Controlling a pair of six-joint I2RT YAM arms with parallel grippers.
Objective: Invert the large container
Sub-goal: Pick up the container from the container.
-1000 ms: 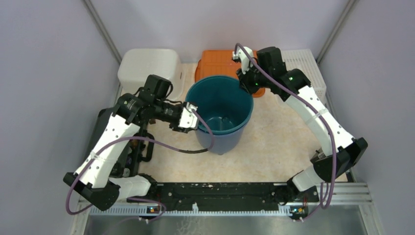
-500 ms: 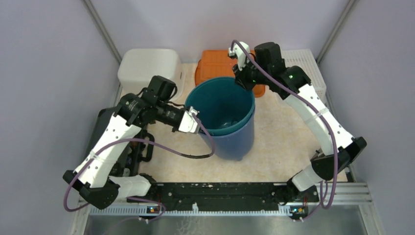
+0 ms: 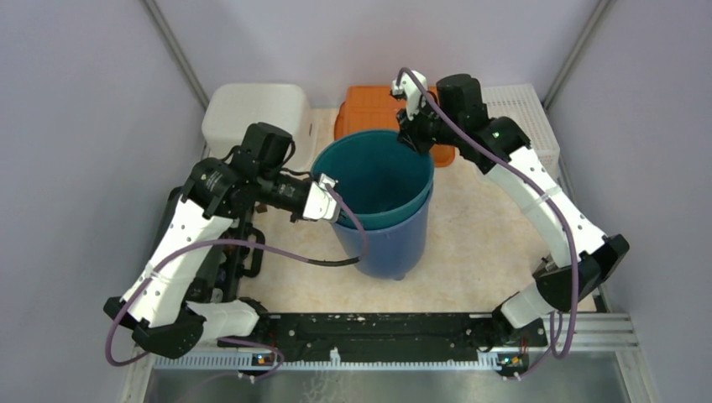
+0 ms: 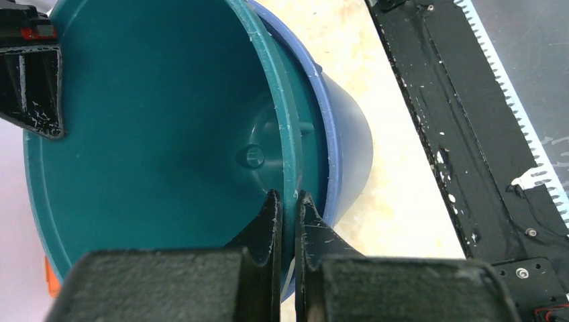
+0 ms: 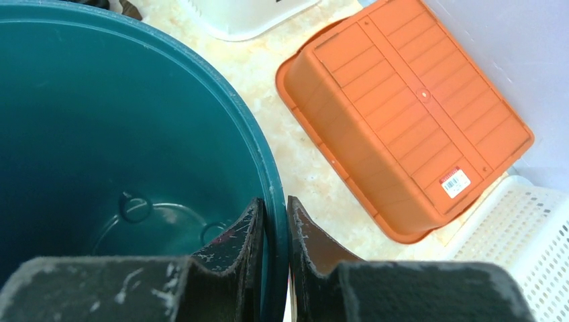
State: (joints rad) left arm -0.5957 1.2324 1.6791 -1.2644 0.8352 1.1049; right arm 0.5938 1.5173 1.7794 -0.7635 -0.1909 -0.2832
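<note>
Bucket (image 3: pixel 378 172): teal, large, upright, centre of table (image 3: pixel 479 239); poss. nested in blue tub (image 3: pixel 395 248). Likely light, stiff thin plastic, smooth; take by rim. L gripper (image 4: pixel 285 201) pinches near-left rim. R gripper (image 5: pixel 274 204) pinches far rim.

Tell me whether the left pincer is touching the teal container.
Touching. The left wrist view shows the left pincer shut on the teal container, one finger inside its wall, one outside, with no gap at the rim.
</note>
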